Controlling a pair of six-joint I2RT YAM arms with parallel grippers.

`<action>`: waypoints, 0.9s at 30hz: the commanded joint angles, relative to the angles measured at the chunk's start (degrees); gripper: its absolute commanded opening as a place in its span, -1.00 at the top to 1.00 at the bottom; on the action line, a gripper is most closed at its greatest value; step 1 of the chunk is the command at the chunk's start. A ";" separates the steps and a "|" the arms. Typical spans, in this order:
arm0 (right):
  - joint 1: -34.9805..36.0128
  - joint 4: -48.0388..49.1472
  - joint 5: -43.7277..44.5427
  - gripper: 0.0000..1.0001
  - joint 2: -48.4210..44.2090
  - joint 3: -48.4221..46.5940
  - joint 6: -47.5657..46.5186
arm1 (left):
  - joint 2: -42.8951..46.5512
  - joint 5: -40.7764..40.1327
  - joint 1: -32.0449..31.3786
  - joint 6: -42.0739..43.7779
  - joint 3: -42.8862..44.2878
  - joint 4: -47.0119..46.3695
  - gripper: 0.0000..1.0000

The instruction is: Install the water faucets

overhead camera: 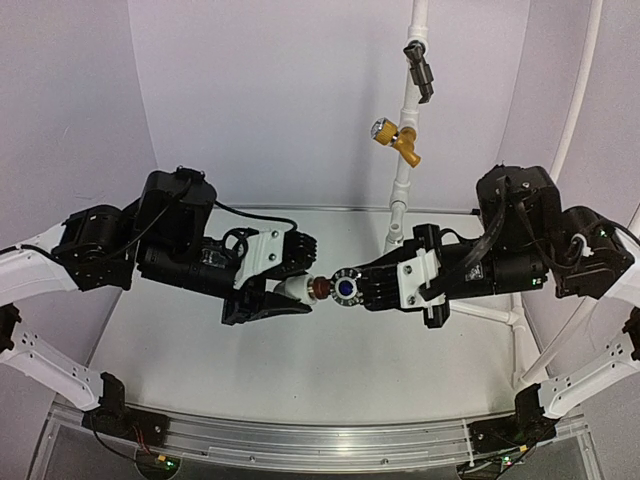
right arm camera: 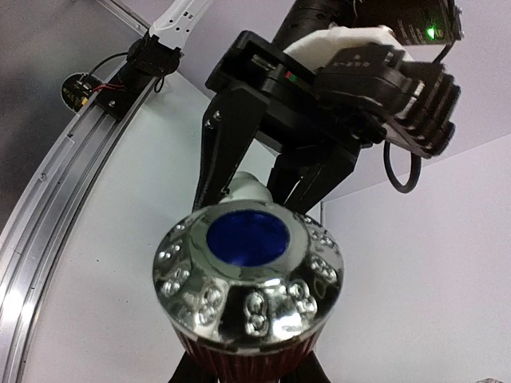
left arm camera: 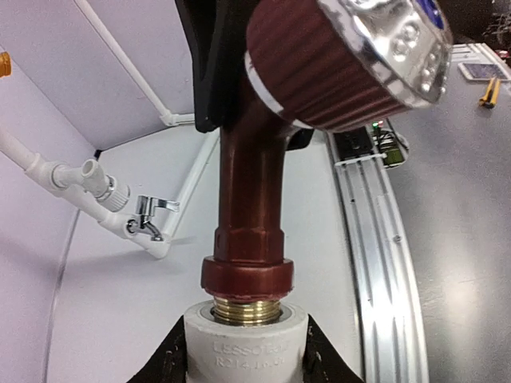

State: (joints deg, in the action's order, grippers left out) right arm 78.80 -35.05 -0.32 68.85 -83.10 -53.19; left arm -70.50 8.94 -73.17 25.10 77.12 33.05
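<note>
The water faucet, dark reddish-brown with a round chrome knob and blue centre, hangs in mid-air between both grippers. My left gripper is shut on the white plastic elbow fitting. My right gripper is shut on the faucet just below its knob. In the left wrist view the faucet's brass thread sits partly inside the fitting, with several threads still showing. In the right wrist view the knob fills the foreground and the fitting shows behind it.
A white pipe frame stands at the back with a yellow-brass valve and a dark grey valve. A chrome tap sits on a low pipe. More pipe lies right. An aluminium rail runs along the near edge.
</note>
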 commanded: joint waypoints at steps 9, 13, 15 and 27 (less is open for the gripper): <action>-5.05 1.34 -6.38 1.00 2.40 -4.05 12.88 | 5.60 -21.04 -4.78 15.80 -7.72 -21.82 1.00; -5.60 1.19 -3.85 0.92 2.61 -2.73 11.62 | 5.00 -19.04 -4.80 13.55 -6.06 -18.74 1.00; -5.59 1.26 -3.55 0.59 2.71 -2.69 11.22 | 4.21 -18.37 -4.79 11.59 -4.68 -16.52 1.00; -5.63 1.78 -3.28 0.61 5.37 -5.62 7.58 | 2.17 -17.64 -4.82 5.27 -0.25 -9.56 1.00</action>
State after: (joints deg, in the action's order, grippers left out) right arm 73.23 -34.46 -3.27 73.11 -85.67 -45.25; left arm -68.54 -8.65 -77.75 32.93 72.92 25.24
